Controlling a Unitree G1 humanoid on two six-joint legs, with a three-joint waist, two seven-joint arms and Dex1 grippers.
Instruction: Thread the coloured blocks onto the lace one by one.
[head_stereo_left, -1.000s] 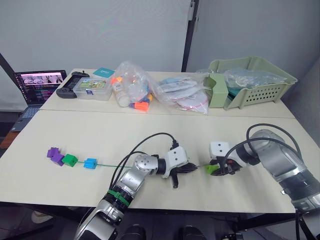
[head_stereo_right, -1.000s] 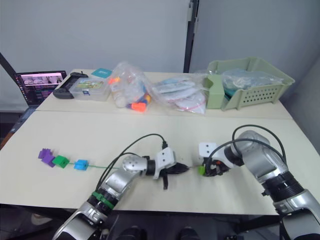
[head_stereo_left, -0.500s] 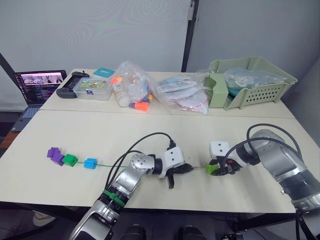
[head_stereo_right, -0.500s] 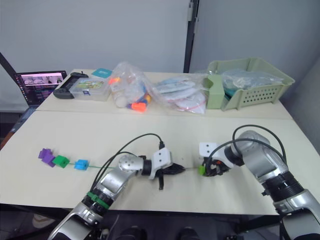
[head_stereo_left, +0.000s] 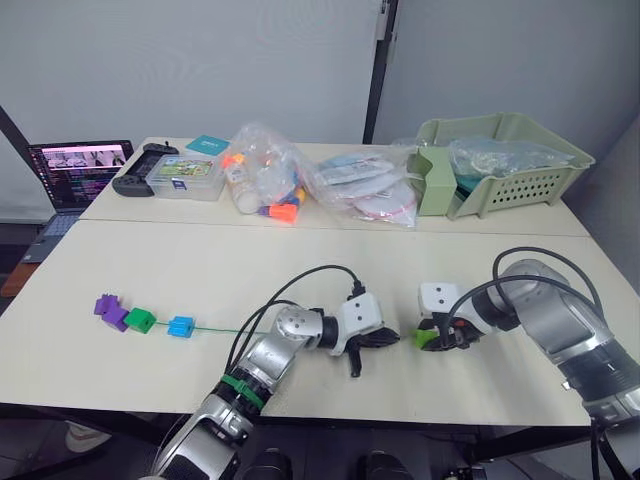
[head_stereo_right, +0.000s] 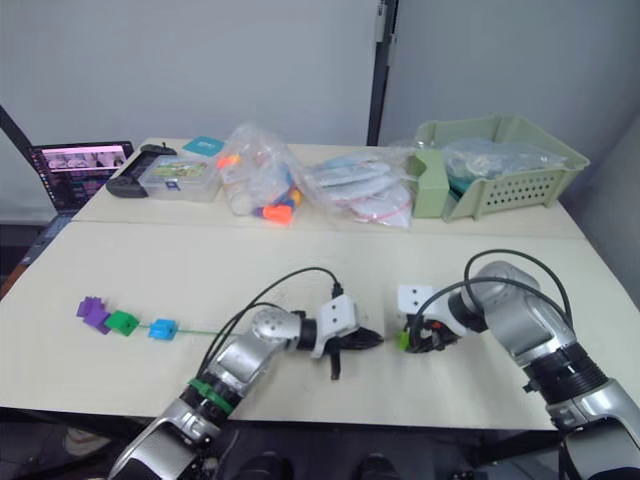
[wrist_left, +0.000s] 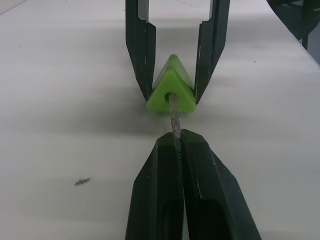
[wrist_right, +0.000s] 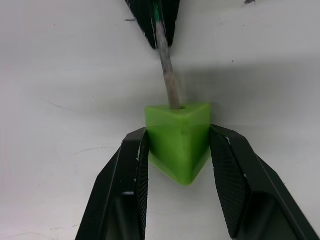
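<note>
While my left gripper (wrist_left: 177, 142) pinched the lace (head_stereo_left: 225, 332) behind its stiff tip (wrist_left: 173, 112), that tip sat in the hole of the light green block (wrist_right: 177, 137), clamped by my right gripper (wrist_right: 177, 150) on the table (head_stereo_left: 200, 270). Four blocks (head_stereo_left: 138, 319) lay strung far left; I judged the fifth threading underway, needing a straight push through.

Light green block (wrist_left: 171, 91), pale grey lace tip (wrist_right: 167, 75), black hand fingers (wrist_right: 239, 181), purple (head_stereo_left: 108, 310), dark green (head_stereo_left: 139, 320), blue blocks (head_stereo_left: 180, 327)

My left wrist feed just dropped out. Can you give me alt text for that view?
The lace's stiff pale tip enters the hole of a light green triangular block, pinched by the left gripper. The right gripper clamps the block's sides above the pale table.
</note>
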